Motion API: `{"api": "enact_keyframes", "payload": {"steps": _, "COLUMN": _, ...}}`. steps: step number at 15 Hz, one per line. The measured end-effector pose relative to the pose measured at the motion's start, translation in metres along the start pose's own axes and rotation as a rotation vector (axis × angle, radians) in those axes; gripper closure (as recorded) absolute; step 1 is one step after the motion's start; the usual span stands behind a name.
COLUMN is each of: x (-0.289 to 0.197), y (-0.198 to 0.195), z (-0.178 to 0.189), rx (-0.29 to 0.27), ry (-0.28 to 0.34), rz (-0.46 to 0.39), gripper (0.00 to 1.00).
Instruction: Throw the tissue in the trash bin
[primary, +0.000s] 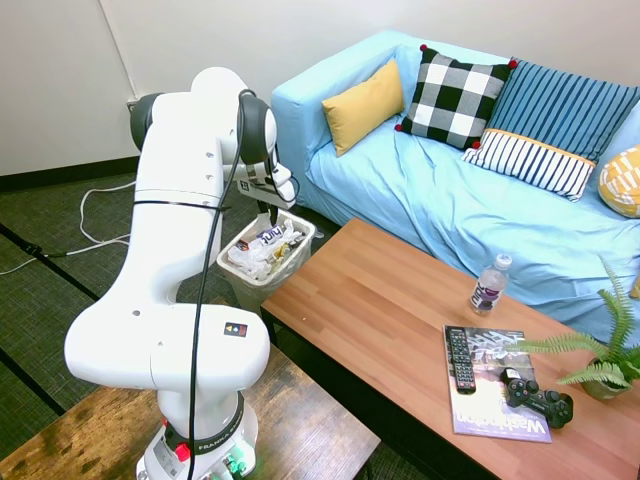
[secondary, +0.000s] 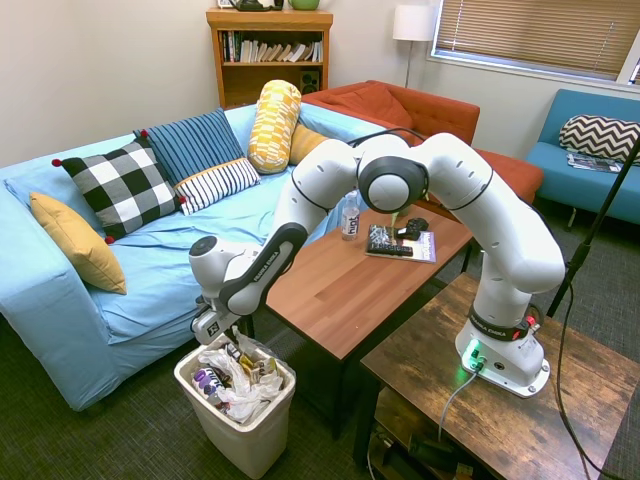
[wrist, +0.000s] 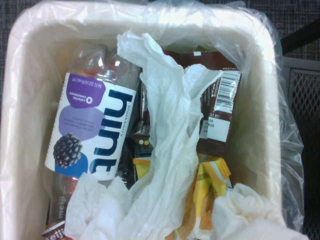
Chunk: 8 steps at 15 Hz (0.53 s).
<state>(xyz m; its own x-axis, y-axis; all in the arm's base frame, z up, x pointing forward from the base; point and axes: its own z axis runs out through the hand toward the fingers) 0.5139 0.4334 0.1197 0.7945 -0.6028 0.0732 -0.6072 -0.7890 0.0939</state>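
The trash bin (primary: 252, 292) (secondary: 246, 440) is a small white lined wastebasket on the floor between the coffee table's end and the sofa. It is full of wrappers, white paper and a "hint" bottle (wrist: 95, 130). My gripper (primary: 268, 222) (secondary: 228, 338) hangs pointing down just above the bin's contents, inside its rim (wrist: 20, 100). A crumpled white wad, the tissue (wrist: 250, 215), rises from the wrist picture's lower edge. The exterior views do not show whether it is held or lying in the bin. A long crumpled white sheet (wrist: 170, 150) lies across the trash.
The wooden coffee table (primary: 380, 310) (secondary: 340, 280) stands right beside the bin and is taller than it. It carries a water bottle (primary: 487, 285), a remote (primary: 458, 358), a magazine (primary: 495, 410), a game controller (primary: 540, 398) and a plant (primary: 605, 360). The blue sofa (primary: 440, 200) is behind.
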Motion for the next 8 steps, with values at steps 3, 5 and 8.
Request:
{"api": "enact_keyframes", "payload": {"steps": 3, "x": 0.0012, "y": -0.0008, "z": -0.0016, "rx": -0.004, "ry": 0.001, "rz": 0.001, "gripper": 0.0}}
{"api": "enact_keyframes", "payload": {"steps": 5, "x": 0.0032, "y": -0.0029, "z": -0.0051, "rx": -0.005, "ry": 0.003, "rz": 0.004, "gripper": 0.0}}
{"api": "enact_keyframes", "payload": {"steps": 8, "x": 0.0039, "y": -0.0042, "z": -0.007, "rx": -0.003, "ry": 0.004, "rz": 0.005, "gripper": 0.0}}
